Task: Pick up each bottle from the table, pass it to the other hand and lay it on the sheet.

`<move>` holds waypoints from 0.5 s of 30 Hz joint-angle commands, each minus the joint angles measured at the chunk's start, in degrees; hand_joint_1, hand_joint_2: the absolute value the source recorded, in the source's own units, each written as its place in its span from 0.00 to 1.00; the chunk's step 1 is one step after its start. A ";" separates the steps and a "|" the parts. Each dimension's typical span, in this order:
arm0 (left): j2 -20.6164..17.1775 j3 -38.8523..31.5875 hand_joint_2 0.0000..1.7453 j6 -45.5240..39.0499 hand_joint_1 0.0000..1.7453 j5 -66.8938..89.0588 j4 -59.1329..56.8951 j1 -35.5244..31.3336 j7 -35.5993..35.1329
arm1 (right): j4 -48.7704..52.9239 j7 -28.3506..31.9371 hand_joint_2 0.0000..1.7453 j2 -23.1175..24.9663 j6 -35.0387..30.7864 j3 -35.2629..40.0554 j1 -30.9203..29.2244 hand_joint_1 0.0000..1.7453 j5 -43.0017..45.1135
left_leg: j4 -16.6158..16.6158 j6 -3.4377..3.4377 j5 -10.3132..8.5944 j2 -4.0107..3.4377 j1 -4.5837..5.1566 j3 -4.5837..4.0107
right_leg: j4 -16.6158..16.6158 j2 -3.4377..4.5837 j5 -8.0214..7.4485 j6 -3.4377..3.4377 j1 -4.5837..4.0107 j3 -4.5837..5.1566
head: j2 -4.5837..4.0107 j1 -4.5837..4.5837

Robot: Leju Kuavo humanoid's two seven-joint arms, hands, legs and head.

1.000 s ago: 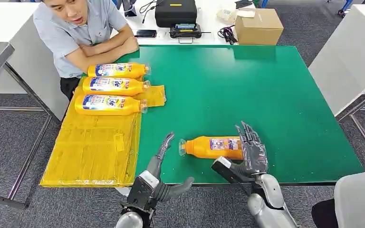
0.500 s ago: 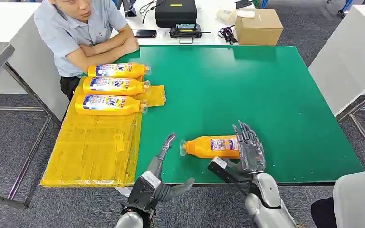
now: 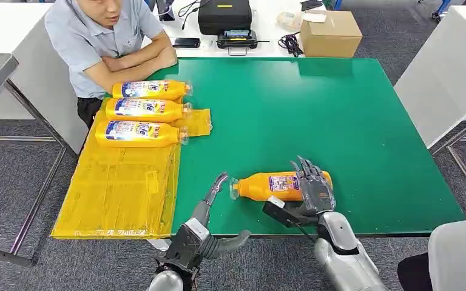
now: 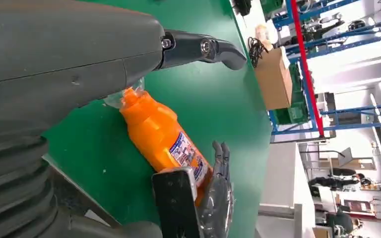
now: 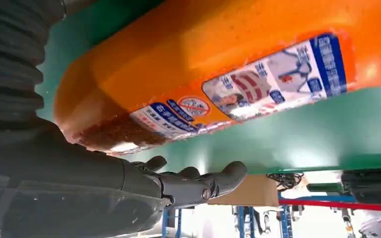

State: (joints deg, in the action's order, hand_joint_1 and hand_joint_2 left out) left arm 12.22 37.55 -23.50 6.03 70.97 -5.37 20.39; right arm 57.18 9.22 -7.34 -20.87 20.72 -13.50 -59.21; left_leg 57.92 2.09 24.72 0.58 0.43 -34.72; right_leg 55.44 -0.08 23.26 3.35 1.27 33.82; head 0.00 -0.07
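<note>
- A person [image 3: 106,36] sits at the far left corner of the green surface [image 3: 340,121], arms folded on its edge.
- Behind the surface, on a white table, stand a black case [image 3: 224,15], a phone [image 3: 185,42], a bundle of cables [image 3: 289,42] and a cardboard box [image 3: 330,33].
- A yellow sheet [image 3: 121,182] hangs over the surface's left side; three orange bottles [image 3: 139,110] lie on it side by side, caps pointing right, nearest the person.
- Their labels are blue, white and red; the print is too small to read. The label of the fourth bottle in the right wrist view shows blue and red print with small pictures, not legible either.
- The fourth bottle [image 3: 273,186] lies on its side near the front edge of the surface, clear cap pointing left, well apart from the sheet.
- The right hand [image 3: 310,193] is at the bottle's base end, fingers spread upward against it and thumb reaching beneath; whether it truly grips I cannot tell.
- The left hand [image 3: 209,224] is just left of the cap, fingers apart and holding nothing, one fingertip close to the cap.
</note>
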 commanded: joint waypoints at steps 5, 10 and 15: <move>-1.51 1.27 1.00 0.55 0.00 0.16 -2.27 -1.58 -0.67 | -3.88 -1.83 1.00 -1.50 2.12 3.60 -3.48 0.00 -1.08 | -0.01 -0.15 0.11 -0.11 -0.08 0.28 | -0.03 0.07 0.07 -0.19 -0.10 -0.27 | 0.00 0.00; -1.74 0.66 1.00 1.92 0.00 0.07 -1.75 -0.72 -2.31 | -1.48 -4.94 1.00 -2.85 5.10 5.20 -4.29 0.00 -2.45 | -0.01 -0.12 0.09 -0.18 -0.03 0.21 | 0.00 0.14 0.05 -0.14 -0.04 -0.16 | 0.00 0.00; -1.73 0.81 1.00 2.91 0.00 0.61 -2.12 -0.84 -3.06 | -1.92 -6.16 1.00 -3.96 6.81 7.01 -4.66 0.00 -2.99 | -0.02 -0.14 0.10 -0.10 -0.08 0.28 | -0.05 0.06 0.07 -0.17 -0.09 -0.27 | 0.00 0.00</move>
State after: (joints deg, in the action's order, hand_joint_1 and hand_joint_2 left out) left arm 12.20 37.51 -21.62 6.10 70.97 -5.21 18.49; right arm 56.63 4.76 -8.72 -16.43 22.89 -15.61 -61.48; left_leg 57.93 2.09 24.71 0.58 0.43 -34.70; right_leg 55.44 -0.08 23.26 3.35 1.27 33.80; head 0.00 -0.07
